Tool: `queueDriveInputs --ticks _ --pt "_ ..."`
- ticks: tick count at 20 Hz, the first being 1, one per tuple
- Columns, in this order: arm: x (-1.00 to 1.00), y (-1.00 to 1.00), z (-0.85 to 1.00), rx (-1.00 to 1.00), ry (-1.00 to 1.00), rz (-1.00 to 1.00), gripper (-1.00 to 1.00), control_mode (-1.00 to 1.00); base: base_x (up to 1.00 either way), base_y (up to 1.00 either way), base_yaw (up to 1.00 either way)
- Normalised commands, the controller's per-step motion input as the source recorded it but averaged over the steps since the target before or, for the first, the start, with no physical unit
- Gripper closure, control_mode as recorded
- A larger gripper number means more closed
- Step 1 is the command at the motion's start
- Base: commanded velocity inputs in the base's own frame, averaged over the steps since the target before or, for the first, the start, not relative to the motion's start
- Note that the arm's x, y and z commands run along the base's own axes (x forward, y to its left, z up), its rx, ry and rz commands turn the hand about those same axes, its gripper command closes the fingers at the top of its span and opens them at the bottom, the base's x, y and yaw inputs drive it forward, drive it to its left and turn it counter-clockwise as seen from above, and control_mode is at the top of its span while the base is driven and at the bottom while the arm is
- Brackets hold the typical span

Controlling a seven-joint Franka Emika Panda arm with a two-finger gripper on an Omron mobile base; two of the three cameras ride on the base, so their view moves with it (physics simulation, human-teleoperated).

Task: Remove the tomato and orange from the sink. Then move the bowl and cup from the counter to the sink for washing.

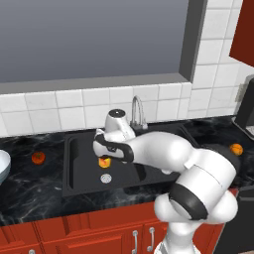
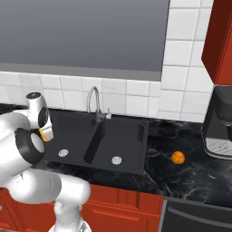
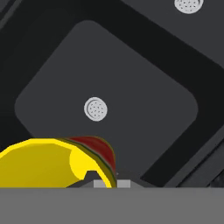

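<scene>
My gripper [image 1: 105, 156] is shut on the yellow cup [image 1: 104, 162], which hangs above the left basin of the black sink [image 1: 82, 166]. The hand view looks down past the cup [image 3: 41, 168], with its red mark showing, onto the basin floor [image 3: 140, 83] and its silver drain [image 3: 96, 109]. In the right base view the cup [image 2: 43, 135] peeks out beside my wrist. The tomato [image 1: 38, 158] lies on the counter left of the sink. Further left, the pale bowl [image 1: 2, 166] is cut off by the frame edge. The orange [image 2: 177, 157] rests on the counter right of the sink.
A curved steel faucet [image 1: 137, 111] stands behind the sink's divider. A dark coffee machine [image 2: 220, 122] sits at the counter's far right. Tiled wall and a window run behind the counter. Red cabinets [image 1: 74, 233] lie below.
</scene>
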Motion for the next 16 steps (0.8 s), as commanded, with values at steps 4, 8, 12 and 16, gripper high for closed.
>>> queueDriveInputs --ticks 4,8,12,16 --pt "0.25 0.13 -0.11 0.02 0.00 -0.02 1.00 -1.00 0.00 0.00 0.00" --pt "0.24 0.13 -0.11 0.02 0.00 0.00 1.00 -1.00 0.00 0.00 0.00" --pt "0.23 0.14 -0.13 0.01 0.00 0.00 1.00 -1.00 0.00 0.00 0.00" --pt "0.22 0.09 -0.14 0.00 0.00 0.00 1.00 -1.00 0.00 0.00 0.00"
